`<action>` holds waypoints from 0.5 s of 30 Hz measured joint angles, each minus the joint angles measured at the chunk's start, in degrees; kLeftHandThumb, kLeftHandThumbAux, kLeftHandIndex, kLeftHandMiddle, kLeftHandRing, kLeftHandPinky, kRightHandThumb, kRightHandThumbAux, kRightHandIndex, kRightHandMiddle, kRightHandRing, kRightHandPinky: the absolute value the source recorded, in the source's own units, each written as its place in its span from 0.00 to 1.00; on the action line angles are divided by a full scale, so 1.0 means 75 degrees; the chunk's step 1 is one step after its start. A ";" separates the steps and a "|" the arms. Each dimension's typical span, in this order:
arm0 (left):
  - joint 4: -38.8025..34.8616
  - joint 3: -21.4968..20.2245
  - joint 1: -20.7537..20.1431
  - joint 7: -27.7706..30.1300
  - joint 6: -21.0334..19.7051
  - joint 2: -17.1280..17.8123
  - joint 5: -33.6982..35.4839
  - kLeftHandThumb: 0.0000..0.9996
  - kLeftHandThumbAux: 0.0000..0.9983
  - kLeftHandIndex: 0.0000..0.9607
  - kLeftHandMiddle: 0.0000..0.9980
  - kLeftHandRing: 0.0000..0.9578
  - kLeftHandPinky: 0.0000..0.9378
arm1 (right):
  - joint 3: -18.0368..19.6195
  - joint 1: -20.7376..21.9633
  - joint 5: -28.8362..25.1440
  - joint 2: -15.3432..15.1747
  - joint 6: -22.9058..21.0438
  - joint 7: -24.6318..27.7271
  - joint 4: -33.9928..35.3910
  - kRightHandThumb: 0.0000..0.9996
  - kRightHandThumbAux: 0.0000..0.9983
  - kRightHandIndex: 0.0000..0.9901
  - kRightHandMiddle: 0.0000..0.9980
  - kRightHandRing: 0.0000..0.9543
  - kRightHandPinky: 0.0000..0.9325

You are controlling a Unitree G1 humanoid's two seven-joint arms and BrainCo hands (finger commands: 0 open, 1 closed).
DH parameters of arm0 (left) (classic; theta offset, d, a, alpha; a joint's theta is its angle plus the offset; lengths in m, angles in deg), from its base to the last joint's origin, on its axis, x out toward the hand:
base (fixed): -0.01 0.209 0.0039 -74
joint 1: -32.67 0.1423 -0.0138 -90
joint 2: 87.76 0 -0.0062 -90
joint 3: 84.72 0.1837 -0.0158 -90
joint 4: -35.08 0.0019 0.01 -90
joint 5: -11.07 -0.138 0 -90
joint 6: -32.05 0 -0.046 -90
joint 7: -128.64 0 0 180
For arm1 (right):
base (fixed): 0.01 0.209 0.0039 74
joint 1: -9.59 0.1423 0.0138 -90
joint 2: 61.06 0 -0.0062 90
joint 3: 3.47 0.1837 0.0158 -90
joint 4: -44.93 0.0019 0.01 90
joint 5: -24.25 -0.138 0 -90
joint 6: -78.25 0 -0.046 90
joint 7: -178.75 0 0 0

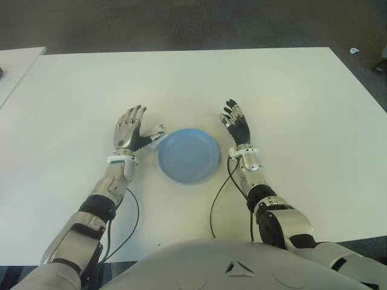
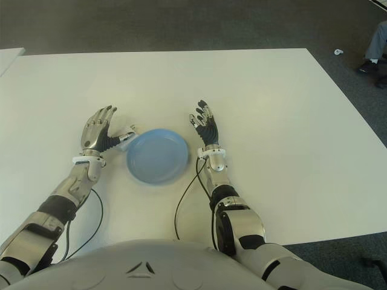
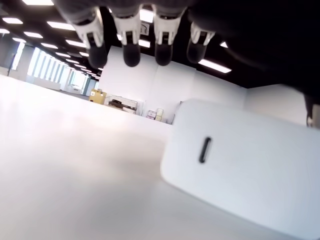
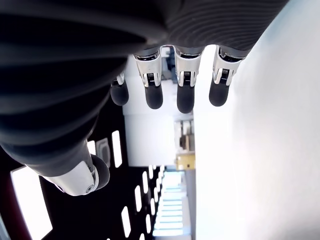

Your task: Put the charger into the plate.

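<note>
White counter [image 1: 181, 78], blue plate [image 1: 188, 155] at centre front, nothing in it. Left robot hand [image 1: 129, 128] sits just left of the plate, palm facing the counter, fingers [image 3: 131, 47] extended and loosely apart, not curled on anything. White charger [image 3: 240, 165] lies on the counter between that hand's thumb side and the plate's left rim; in the eye views only a small white corner [image 1: 155, 141] shows beside the thumb, touching or nearly touching the rim, can't tell which. Left wrist view shows the charger close up, flat on the counter under the palm, USB-C slot facing the camera, fingertips hanging above and beyond it, no contact with it visible. Charger is outside the plate.

Right robot hand [image 1: 236, 124] shows just right of the plate, fingers pointing away from the robot, spread and straight, holding nothing; right wrist view confirms four fingertips [image 4: 185, 95] extended with thumb apart. Black cables [image 1: 216, 196] run from both wrists back toward the torso. A person's shoe and trouser leg [image 2: 375, 51] at far right on the floor.
</note>
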 measured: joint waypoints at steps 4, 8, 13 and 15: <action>-0.0143 -0.0011 0.0043 0.0155 -0.0034 0.0008 0.0001 0.04 0.37 0.08 0.03 0.00 0.00 | 0.0017 -0.0004 -0.0008 0.0000 0.0000 0.0029 0.0007 0.18 0.66 0.04 0.11 0.11 0.11; -0.0282 -0.0014 0.0095 0.0258 -0.0045 0.0015 -0.0001 0.05 0.37 0.08 0.03 0.00 0.00 | 0.0047 -0.0006 -0.0023 0.0001 0.0003 0.0111 0.0011 0.18 0.66 0.04 0.11 0.11 0.10; -0.0362 -0.0015 0.0163 0.0271 -0.0064 0.0016 -0.0008 0.05 0.36 0.08 0.03 0.00 0.00 | 0.0071 -0.0009 -0.0065 0.0003 0.0015 0.0209 0.0014 0.18 0.66 0.04 0.11 0.11 0.10; -0.0389 -0.0015 0.0184 0.0271 -0.0081 0.0017 -0.0021 0.05 0.36 0.08 0.03 0.00 0.00 | 0.0080 -0.0010 -0.0076 0.0003 0.0017 0.0242 0.0015 0.18 0.66 0.04 0.11 0.11 0.10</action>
